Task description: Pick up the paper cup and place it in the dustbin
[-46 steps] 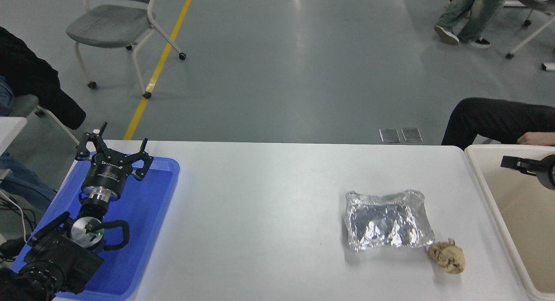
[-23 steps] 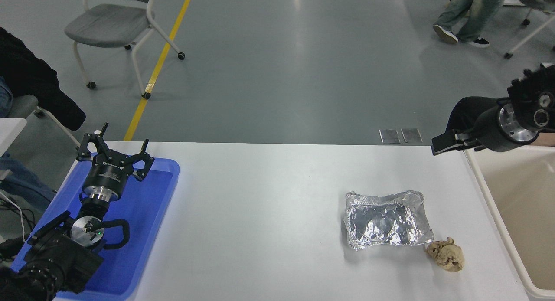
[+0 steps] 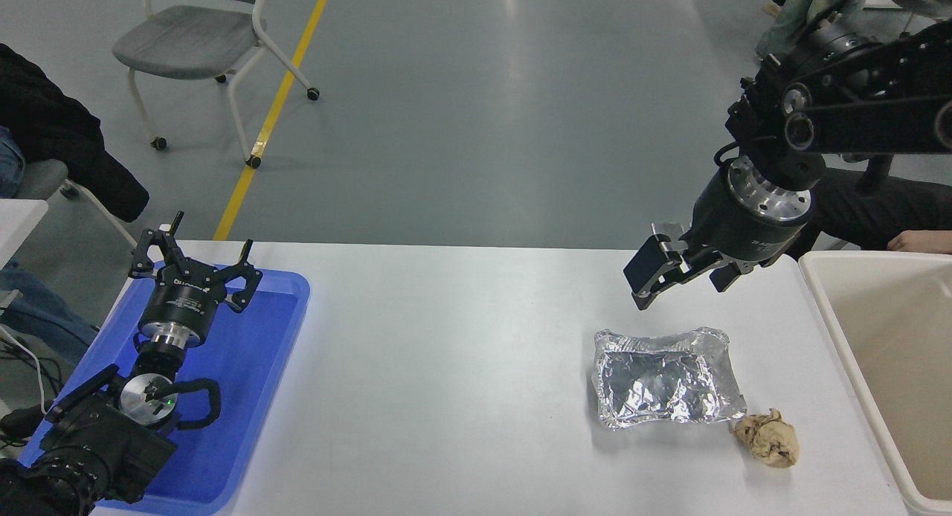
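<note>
Since the earlier frames, right arm has swung in from the right edge over the dustbin to above the far right part of the bench, and now hangs beyond the foil tray. Left to right: left gripper (image 3: 195, 262), fingers spread wide and empty, parked over the blue tray (image 3: 245, 397) at the bench's left end; bare white bench (image 3: 446, 367) in the middle; crinkled silver foil tray (image 3: 666, 378) lying flat on the bench; right gripper (image 3: 673, 274), tilted down and to the left above the bench just beyond the foil tray's far edge, its fingers apart with nothing between them; crumpled brown paper ball (image 3: 767, 439) just beside the foil tray's near right corner; cream dustbin (image 3: 833, 315) at the right end of the bench, cut off by the picture's edge. Paper cup does not show anywhere in this view; the visible part of the dustbin's inside shows only smooth wall. A person's hand (image 3: 918, 240) rests behind the dustbin's far rim
</note>
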`<state>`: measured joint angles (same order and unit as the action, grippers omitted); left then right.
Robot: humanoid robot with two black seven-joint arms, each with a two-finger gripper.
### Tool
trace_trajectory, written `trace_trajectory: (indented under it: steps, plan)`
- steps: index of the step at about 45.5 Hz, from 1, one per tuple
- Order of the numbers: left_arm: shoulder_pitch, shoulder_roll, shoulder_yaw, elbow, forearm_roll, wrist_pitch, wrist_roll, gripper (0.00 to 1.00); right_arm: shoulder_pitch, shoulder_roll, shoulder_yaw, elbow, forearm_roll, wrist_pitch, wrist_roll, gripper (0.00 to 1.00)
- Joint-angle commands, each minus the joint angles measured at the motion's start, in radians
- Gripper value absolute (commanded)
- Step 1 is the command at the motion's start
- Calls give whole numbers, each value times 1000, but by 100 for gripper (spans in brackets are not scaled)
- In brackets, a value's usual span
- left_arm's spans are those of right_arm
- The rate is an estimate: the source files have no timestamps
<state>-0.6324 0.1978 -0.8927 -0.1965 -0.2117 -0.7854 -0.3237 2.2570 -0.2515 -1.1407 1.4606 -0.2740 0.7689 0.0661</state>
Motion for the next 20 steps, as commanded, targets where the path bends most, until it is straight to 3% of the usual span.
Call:
trace_trajectory:
  steps: [1,6,20]
  plan:
    - [0,0,0,-1,0,0,0,100,42,-86,-80,67,47,17,-2,100]
    - [0,0,0,-1,0,0,0,100,93,-192,-131,119,23,17,-11,100]
    - [0,0,0,2,0,0,2,100,138,-161,-129,123,33,17,-9,100]
